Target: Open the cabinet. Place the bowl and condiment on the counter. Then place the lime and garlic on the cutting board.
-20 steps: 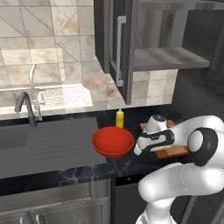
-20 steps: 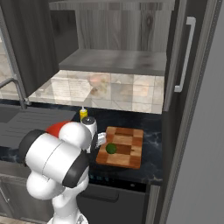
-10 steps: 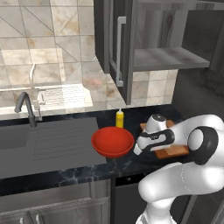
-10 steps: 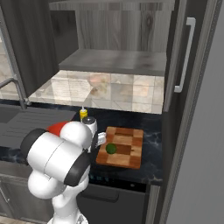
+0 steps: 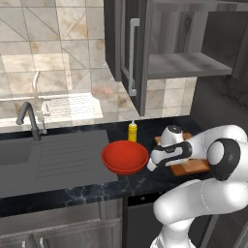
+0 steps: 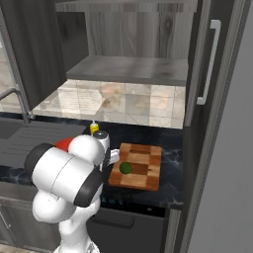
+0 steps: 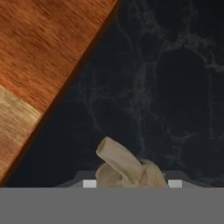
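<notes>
The garlic point(image 7: 127, 168) lies on the black counter point(image 7: 166, 87) just off the edge of the checkered cutting board point(image 7: 39, 65). My gripper point(image 7: 132, 183) is down over it, fingers closed against the bulb's sides. From the left base camera the gripper point(image 5: 151, 167) sits low between the red bowl point(image 5: 124, 157) and the cutting board point(image 5: 191, 167). The yellow condiment point(image 5: 132, 131) stands on the counter behind the bowl. The dark green lime point(image 6: 125, 168) rests on the cutting board point(image 6: 141, 165). The cabinet point(image 5: 179, 65) is open, and its shelf is bare.
The open cabinet door point(image 5: 128, 53) hangs over the counter behind the condiment. A second door point(image 6: 207, 64) stands open on the right. The grey sink and drainboard point(image 5: 48, 155) with its faucet point(image 5: 29, 118) lie to the left of the bowl.
The fingers have drawn in from wide open onto the garlic. The arm, bowl, condiment and lime have stayed in place.
</notes>
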